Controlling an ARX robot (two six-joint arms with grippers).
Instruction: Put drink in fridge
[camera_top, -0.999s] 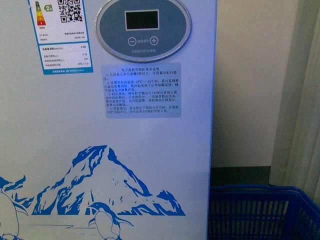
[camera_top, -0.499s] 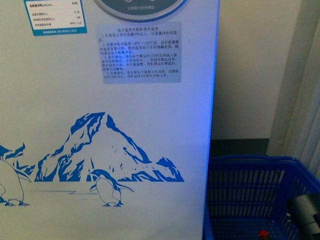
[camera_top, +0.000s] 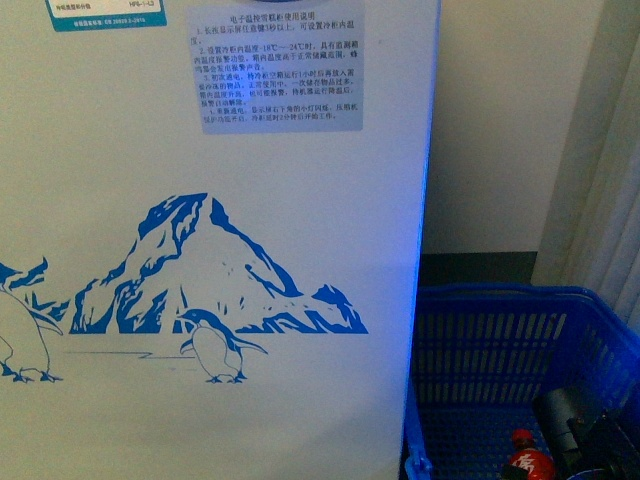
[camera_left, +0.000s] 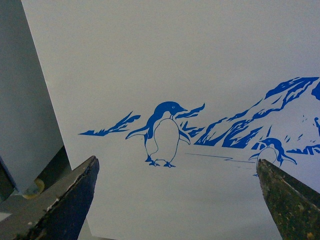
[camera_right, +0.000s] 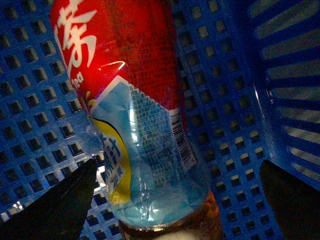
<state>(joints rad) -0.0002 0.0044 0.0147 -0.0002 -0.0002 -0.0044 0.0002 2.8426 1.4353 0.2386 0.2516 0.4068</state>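
Dropping lower than half a second ago, the front view is now showing more of the drink (camera_top: 527, 457), red cap up, sitting inside the blue basket (camera_top: 480, 350) just beside the fridge (camera_top: 300, 400), while the right arm (camera_top: 572, 412) is reaching deeper into the basket next to it. Right gripper (camera_right: 177, 165) is hanging over the drink with its fingers (camera_right: 60, 210) spread wide, one on either side and neither pressing on it, so it is grasping nothing. Left gripper (camera_left: 175, 167) is pointing at the fridge's penguin (camera_left: 162, 135), likewise spread wide and empty.
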